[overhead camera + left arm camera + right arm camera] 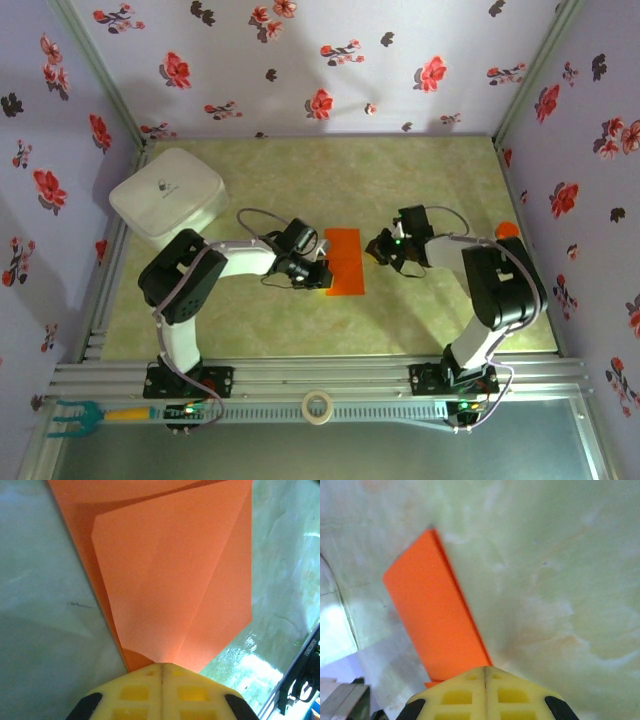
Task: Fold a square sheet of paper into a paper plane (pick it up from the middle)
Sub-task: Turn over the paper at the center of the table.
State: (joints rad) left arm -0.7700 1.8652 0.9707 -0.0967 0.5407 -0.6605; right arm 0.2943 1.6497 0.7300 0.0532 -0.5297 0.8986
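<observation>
The square sheet of paper (345, 258), bright orange, lies flat in the middle of the table as an upright rectangle. In the left wrist view the sheet of paper (170, 580) has a diagonal flap folded over it with a crease running toward my fingertips. My left gripper (318, 275) (162, 669) is shut, its tips over the sheet's left near corner. My right gripper (377, 247) (485, 671) is shut too, at the sheet's right edge, where the sheet of paper (435, 615) looks like a narrow strip. A paper plane is out of view.
A white box (165, 200) stands at the back left of the table. A small orange-capped bottle (507, 229) sits behind the right arm. A tape roll (318, 406) and a green-tipped tool (80, 415) lie on the front rail. Flowered walls enclose three sides.
</observation>
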